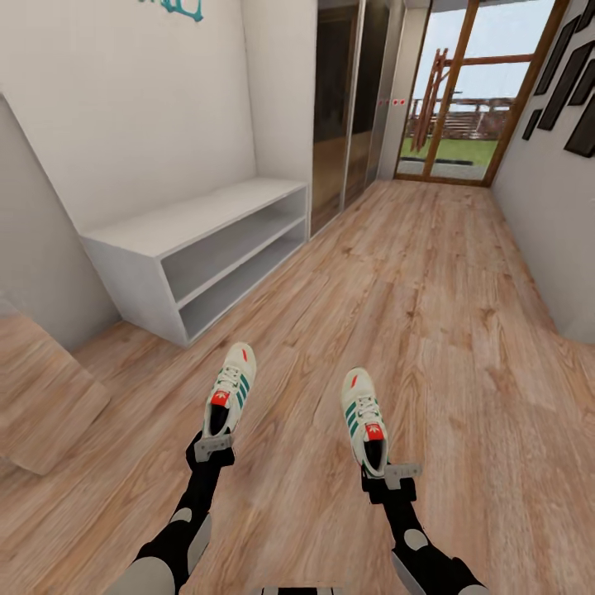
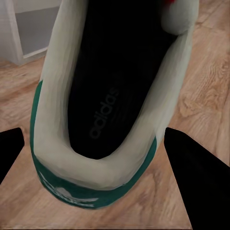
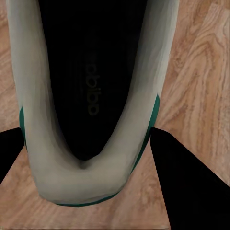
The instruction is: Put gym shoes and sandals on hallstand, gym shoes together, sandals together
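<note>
Two gym shoes off the corridor floor (image 1: 446, 281), one per claw. Reads "adidas" in grey along the dark insole of the left gym shoe (image 2: 103, 115), with a white trefoil on its green heel patch; on the right gym shoe (image 3: 91, 91) similar insole lettering, only partly legible. From the head camera, red tongue labels with a small white mark, green side stripes, red dash near each toe. Left gym shoe (image 1: 230, 397) at 7 o'clock, right gym shoe (image 1: 364, 417) at 5 o'clock, toes pointing to 12, well apart. At 10 o'clock a low white two-tier bench (image 1: 207, 248) against a plain wall, both shelves bare. Dark sliding panels (image 1: 339, 107) at 12, a glazed wood-framed door (image 1: 463, 91) at 1, dark frames (image 1: 570, 74) on the wall at 2. Open planks ahead. Both arms stretched forward and low, black forearms rising from 6 o'clock. Left gripper (image 1: 213, 450) clamped wide across its shoe's heel, black fingers (image 2: 191, 172) flanking the collar; right gripper (image 1: 388, 478) likewise pinching its heel, fingers (image 3: 187, 177) at either side.
</note>
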Controlling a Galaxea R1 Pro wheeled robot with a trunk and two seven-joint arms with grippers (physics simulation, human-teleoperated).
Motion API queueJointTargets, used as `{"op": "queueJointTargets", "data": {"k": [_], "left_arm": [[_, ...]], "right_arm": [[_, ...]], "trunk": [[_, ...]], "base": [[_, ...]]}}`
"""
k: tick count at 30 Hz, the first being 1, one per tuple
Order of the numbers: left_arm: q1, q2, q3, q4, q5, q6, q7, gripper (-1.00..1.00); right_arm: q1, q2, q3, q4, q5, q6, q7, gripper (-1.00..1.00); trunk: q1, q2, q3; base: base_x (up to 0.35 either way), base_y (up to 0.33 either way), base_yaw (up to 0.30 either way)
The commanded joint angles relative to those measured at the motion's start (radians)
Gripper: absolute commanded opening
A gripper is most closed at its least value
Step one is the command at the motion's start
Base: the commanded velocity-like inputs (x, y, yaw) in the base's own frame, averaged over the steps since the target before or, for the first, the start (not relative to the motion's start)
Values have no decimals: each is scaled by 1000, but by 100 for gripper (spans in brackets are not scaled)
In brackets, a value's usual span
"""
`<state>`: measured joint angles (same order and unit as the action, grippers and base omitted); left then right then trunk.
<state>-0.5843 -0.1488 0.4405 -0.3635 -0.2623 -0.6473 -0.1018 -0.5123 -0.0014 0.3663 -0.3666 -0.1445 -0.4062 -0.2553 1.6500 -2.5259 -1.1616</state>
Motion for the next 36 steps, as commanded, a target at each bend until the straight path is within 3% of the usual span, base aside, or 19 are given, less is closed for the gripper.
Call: {"op": "queueJointTargets", "data": {"k": [1, 11, 36], "left_arm": [[0, 0, 0, 0, 0, 0, 1, -100], [0, 0, 0, 0, 0, 0, 1, -100], [0, 0, -1, 47, -2, 2, 0, -100]], "right_arm": [[0, 0, 0, 0, -1, 0, -1, -100], [0, 0, 0, 0, -1, 0, -1, -100], [0, 0, 2, 21, 0, 0, -1, -100]], "trunk": [[0, 0, 0], [0, 0, 0], [0, 0, 0]], "base": [[-266, 216, 0], [-242, 206, 22], [-9, 8, 276]]}}
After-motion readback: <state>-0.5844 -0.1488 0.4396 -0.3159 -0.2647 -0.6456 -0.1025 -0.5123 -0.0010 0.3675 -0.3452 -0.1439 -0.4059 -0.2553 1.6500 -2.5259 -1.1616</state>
